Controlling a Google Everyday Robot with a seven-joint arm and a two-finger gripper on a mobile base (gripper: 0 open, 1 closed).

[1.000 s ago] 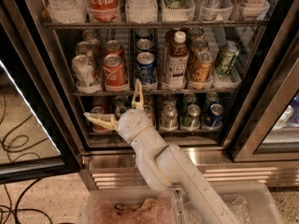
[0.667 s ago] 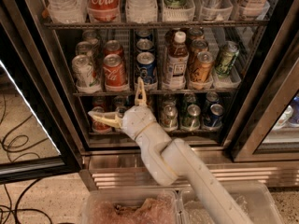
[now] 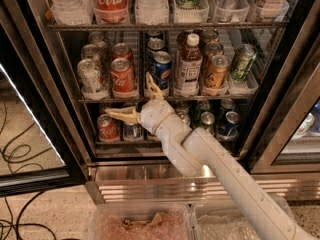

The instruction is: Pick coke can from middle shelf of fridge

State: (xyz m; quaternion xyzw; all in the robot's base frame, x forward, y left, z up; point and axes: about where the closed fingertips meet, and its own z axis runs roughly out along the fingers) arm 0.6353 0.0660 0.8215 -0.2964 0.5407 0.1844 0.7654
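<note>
The coke can (image 3: 122,77) stands upright at the front of its lane on the middle shelf (image 3: 210,98) of the fridge (image 3: 64,115), second lane from the left. A second red can (image 3: 121,51) stands behind it. My gripper (image 3: 134,100) is open, just below and right of the coke can at the shelf's front rail. One finger (image 3: 120,115) points left under the rail. The other finger (image 3: 153,86) points up in front of the blue Pepsi can (image 3: 161,69). Nothing is held.
A silver can (image 3: 90,77) stands left of the coke can, and a tea bottle (image 3: 189,64) and more cans to the right. Cans, one a Coca-Cola can (image 3: 111,2), and clear plastic containers fill the rack above. Shorter cans (image 3: 108,128) sit below. Clear bins (image 3: 140,224) are at the bottom.
My gripper has moved forward and shifted slightly right, toward the middle shelf's rail. It stays open. The front blue Pepsi can has shifted slightly right; the other cans have not moved.
</note>
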